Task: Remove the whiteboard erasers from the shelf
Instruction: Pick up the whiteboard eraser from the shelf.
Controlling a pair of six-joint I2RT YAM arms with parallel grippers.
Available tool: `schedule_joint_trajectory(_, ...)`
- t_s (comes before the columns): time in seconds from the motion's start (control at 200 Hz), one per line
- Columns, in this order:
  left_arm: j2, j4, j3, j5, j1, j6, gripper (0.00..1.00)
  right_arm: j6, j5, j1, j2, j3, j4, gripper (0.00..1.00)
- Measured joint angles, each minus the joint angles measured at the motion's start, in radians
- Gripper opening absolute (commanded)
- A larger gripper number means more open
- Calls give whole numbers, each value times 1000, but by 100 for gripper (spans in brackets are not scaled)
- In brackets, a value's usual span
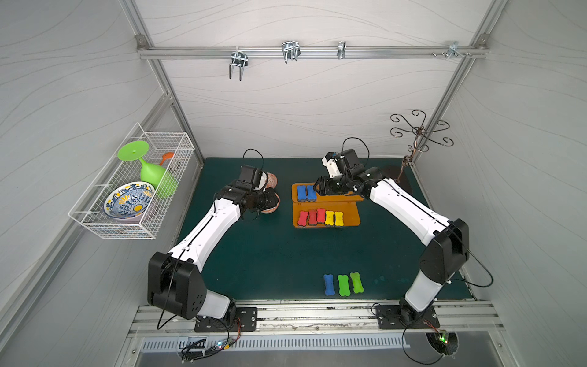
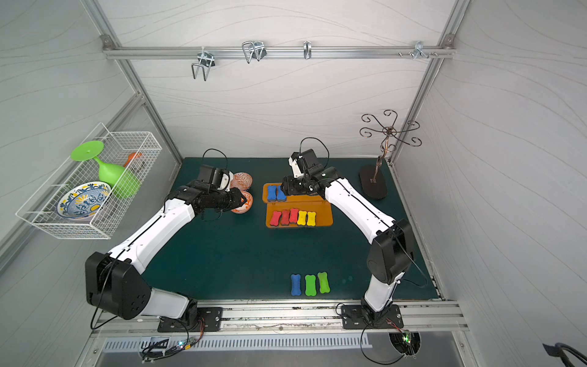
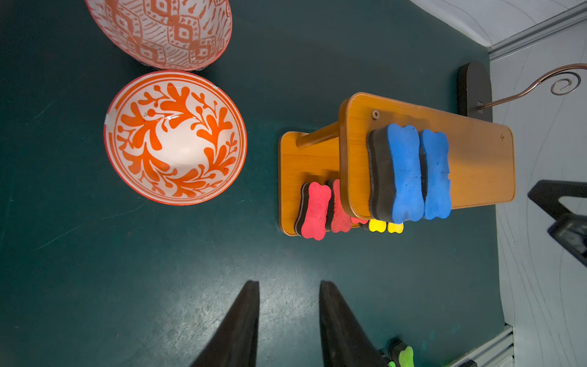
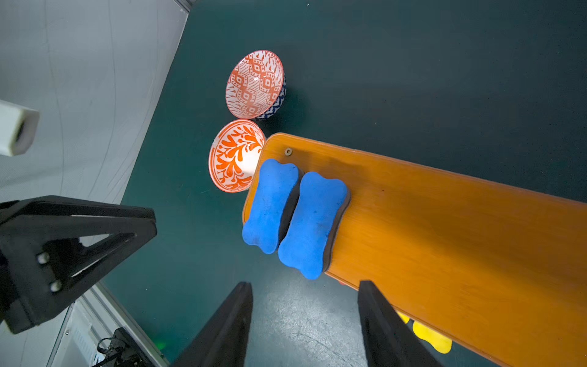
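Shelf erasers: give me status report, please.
Left gripper open, empty. Right gripper open, near two blue erasers on shelf. Five on lower tier. Nothing blocking.

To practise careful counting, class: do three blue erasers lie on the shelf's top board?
No, only two blue erasers lie side by side on the shelf's top board.

Ten whiteboard erasers (image 2: 295, 285) show in both top views: three blue erasers (image 1: 301, 193), three red erasers (image 1: 313, 217), two yellow erasers (image 1: 329, 218) and two green erasers (image 1: 343, 285). There is one orange shelf (image 1: 351, 216) of two tiers. Bowls number three: two orange-patterned bowls (image 3: 175, 137) and one blue-and-yellow bowl (image 1: 128, 200). There is also one green goblet (image 1: 152, 173), one wire basket (image 1: 168, 132) and one scrolled metal stand (image 1: 418, 130).
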Motion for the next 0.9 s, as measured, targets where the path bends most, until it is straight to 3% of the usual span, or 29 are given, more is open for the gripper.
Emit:
schedule_joint_trajectory(0.345, 0, 2, -2, 4, 8, -2, 35, 4, 84, 19, 138, 116, -64, 60)
schedule_joint_trajectory(0.9, 0, 2, -12, 18, 19, -2, 34, 4, 113, 55, 212, 166, -92, 60)
